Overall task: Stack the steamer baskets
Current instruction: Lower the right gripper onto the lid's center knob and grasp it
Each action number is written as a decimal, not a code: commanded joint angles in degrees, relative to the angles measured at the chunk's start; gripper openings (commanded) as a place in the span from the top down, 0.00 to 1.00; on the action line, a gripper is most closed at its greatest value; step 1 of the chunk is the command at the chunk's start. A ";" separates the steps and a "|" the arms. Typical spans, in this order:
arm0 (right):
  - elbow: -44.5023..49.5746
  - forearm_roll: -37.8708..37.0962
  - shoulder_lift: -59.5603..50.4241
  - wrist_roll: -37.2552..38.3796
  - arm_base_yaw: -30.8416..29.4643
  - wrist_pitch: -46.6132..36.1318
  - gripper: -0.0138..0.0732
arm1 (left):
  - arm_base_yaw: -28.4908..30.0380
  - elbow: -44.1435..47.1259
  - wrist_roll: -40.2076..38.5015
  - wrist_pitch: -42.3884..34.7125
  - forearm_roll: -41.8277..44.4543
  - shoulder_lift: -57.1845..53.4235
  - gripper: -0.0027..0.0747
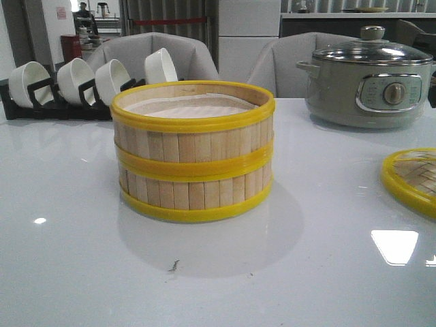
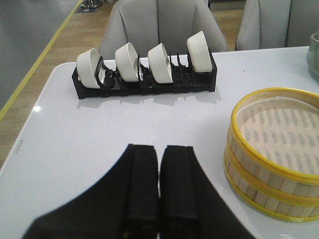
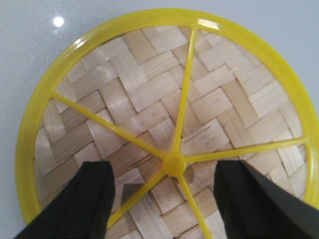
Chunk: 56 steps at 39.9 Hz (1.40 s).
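Standing stacked: steamer baskets (image 1: pixel 193 151), one upon the other, upright, round, open top up.
Look: pale bamboo slat walls, yellow rims, white liner inside.
Place: desk (image 1: pixel 68 259) centre; bowl rack (image 1: pixel 68 85) at 10 o'clock, cooker (image 1: pixel 371 78) at 2 o'clock, lid (image 1: pixel 412 180) at 3 o'clock.
Left hand (image 2: pixel 159 189): fingers together, empty.
Right hand (image 3: pixel 162 199): fingers apart, above the lid's hub.

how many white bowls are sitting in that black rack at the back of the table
4 white bowls, tilted on edge in a row along the black rack: one at the left end, two in the middle, one at the right end. None appears hidden.
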 commanded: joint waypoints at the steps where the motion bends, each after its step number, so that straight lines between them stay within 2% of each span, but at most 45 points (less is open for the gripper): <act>1: -1.95 -1.13 -1.99 -0.64 -0.70 -3.48 0.22 | -0.31 -1.53 -0.52 -4.96 0.08 0.20 0.86; 48: -1.95 -1.13 1.37 -0.64 -1.27 -4.60 0.22 | -0.31 -1.53 -0.52 -4.96 0.08 0.20 0.86; 52: -1.95 -1.13 1.37 -0.64 -1.27 -4.66 0.30 | -0.31 -1.53 -0.52 -4.96 0.08 0.20 0.86; 56: -1.95 -1.13 1.37 -0.64 -1.27 -4.71 0.46 | -0.31 -1.53 -0.52 -4.96 0.08 0.20 0.86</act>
